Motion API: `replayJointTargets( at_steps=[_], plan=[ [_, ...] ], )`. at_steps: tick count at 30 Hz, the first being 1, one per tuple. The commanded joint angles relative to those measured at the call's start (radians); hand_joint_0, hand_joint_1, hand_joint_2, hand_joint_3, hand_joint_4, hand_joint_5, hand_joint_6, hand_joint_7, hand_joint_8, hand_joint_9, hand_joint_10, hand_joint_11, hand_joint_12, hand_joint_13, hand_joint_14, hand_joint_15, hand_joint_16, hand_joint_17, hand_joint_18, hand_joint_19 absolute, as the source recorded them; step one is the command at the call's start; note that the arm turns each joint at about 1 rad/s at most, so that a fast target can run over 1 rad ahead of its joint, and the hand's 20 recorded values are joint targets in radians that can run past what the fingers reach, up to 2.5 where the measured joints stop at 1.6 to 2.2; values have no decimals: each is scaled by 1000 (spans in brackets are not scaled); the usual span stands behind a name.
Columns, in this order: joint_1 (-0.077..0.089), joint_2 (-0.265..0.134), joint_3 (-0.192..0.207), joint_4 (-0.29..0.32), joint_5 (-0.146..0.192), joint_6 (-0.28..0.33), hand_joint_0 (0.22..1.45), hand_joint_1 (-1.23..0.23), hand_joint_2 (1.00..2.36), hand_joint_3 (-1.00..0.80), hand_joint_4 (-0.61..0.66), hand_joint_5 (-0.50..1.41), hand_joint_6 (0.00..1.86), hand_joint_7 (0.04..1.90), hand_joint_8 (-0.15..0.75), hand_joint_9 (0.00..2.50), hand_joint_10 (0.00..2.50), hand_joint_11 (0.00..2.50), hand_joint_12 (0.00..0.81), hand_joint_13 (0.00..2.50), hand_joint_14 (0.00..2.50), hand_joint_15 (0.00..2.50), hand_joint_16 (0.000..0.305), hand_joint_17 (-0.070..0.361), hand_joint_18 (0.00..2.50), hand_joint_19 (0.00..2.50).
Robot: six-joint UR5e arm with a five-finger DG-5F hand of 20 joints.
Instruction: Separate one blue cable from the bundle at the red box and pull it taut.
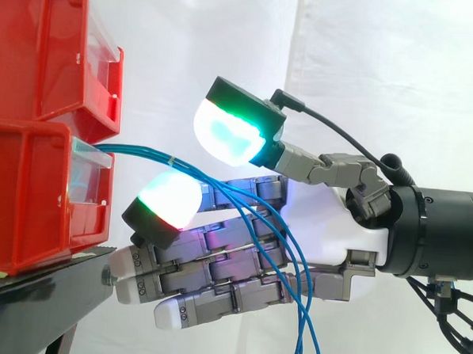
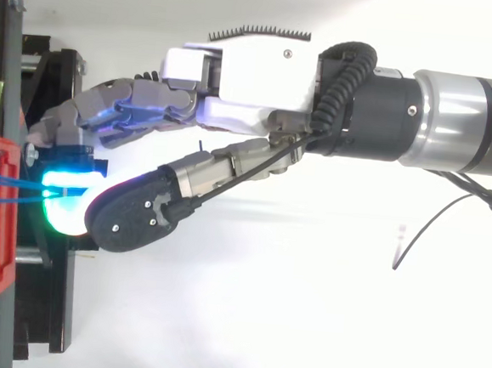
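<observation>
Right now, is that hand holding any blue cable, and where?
Nothing is gripped: the blue cables pass through the open hand, draping over its fingers.

Side view looks level, close, across stacked red plastic bins; top view looks straight down, equally close; both share the bins' front, thin blue cables and robot hand
</observation>
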Motion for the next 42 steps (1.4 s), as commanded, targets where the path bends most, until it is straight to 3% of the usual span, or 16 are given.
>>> replayJointTargets(
  at_steps=[1,15,33,42],
  plan=[
    [-6,0,0,0,-5,-8,594,-486,1006,-428,230,-154,575,1213,307,292,4,152,367,142,4,114,50,113,256,330],
    [-15,0,-1,-2,-7,-25,609,-556,1008,-398,231,-155,595,1196,308,308,4,162,367,149,3,106,50,113,273,320],
    [-15,0,4,0,-13,-24,651,-660,1014,-278,216,-205,802,969,309,324,5,182,368,172,3,101,50,113,309,314],
    [-18,0,8,-2,-18,-24,658,-687,1012,-315,203,-214,861,979,314,351,7,223,367,194,4,103,50,112,345,309]
  ],
)
